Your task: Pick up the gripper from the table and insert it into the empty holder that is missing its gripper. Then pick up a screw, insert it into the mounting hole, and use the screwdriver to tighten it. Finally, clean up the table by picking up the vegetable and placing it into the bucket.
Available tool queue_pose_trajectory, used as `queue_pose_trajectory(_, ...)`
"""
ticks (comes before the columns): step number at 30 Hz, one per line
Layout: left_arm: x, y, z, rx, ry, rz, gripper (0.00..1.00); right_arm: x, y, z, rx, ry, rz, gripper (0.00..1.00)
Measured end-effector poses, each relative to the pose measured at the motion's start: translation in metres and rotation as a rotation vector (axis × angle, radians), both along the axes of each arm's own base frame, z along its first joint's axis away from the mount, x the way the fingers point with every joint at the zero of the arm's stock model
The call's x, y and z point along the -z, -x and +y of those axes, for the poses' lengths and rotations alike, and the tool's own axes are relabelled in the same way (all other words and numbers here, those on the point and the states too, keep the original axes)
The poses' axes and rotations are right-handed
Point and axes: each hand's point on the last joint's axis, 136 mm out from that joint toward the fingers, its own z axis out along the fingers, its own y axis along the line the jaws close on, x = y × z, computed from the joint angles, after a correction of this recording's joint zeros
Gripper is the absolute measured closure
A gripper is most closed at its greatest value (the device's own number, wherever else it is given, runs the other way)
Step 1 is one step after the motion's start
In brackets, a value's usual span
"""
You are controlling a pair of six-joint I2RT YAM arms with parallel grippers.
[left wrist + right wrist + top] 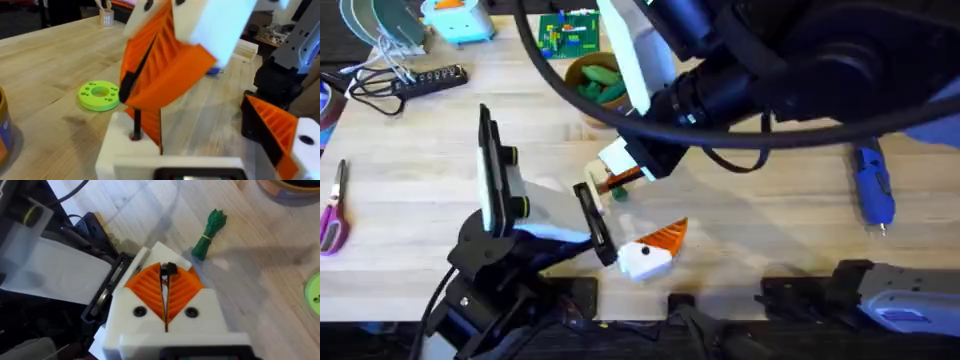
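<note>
The right gripper [165,275] has its orange ribbed pads pressed together on a small black metal screw [169,269], which pokes up at the very tips. In the left wrist view the same pads come down from the top of the frame, and the dark shank stands in a hole near the top of a plain white plastic finger block, the holder [120,155], at lower left. A thin orange edge runs up beside that hole. I take it for the orange wedge fingertip, already seated, though I cannot be sure.

The left gripper [642,255] sits low in the centre of the overhead frame. Its fingers are spread, with bare wooden table [45,55] showing between them.

The screw looks tiny, stiff and light, and its smooth metal would slip easily. It is best pinched high on the head so the shank stays free and upright, since any tilt could jam it or flick it away.

The bright blue pen-shaped screwdriver [872,185] lies at the right of the overhead frame, well apart. It looks rigid and smooth, so it should be gripped around the middle of the barrel.

The small dark green bundled toy vegetable [210,230] lies at upper right of the right wrist view. It looks light, with a tied waist that suits a pinch. The round orange-brown bucket [571,78] stands at upper centre overhead.
</note>
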Motion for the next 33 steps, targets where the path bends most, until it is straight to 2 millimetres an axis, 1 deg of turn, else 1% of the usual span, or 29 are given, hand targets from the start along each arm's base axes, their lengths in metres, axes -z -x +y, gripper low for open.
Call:
queue_pose_trajectory(7, 0.0, 0.0, 0.0, 0.0, 0.0, 0.0, 0.009, -0.017, -0.005, -0.006, 0.021, -0.036, -0.031, 0.994)
queue_pose_trajectory(14, 0.0, 0.0, 0.0, 0.0, 0.0, -0.001, 0.009, -0.036, -0.01, -0.004, 0.029, -0.066, -0.065, 0.994)
queue_pose_trajectory(18, 0.0, 0.0, 0.0, 0.0, 0.0, -0.001, 0.009, -0.047, -0.013, -0.007, 0.046, -0.061, -0.088, 0.994)
queue_pose_trajectory(20, 0.0, 0.0, 0.0, 0.0, 0.0, -0.001, 0.01, -0.049, -0.014, -0.008, 0.049, -0.06, -0.093, 0.994)
queue_pose_trajectory(25, 0.0, 0.0, 0.0, 0.0, 0.0, -0.001, 0.009, -0.042, -0.009, -0.013, 0.048, -0.021, -0.069, 0.995)
queue_pose_trajectory(27, 0.0, 0.0, 0.0, 0.0, 0.0, -0.001, 0.009, -0.039, -0.006, -0.01, 0.037, -0.014, -0.065, 0.995)
queue_pose_trajectory(33, 0.0, 0.0, 0.0, 0.0, 0.0, -0.001, 0.009, -0.022, -0.002, 0.0, 0.011, 0.025, -0.035, 0.995)
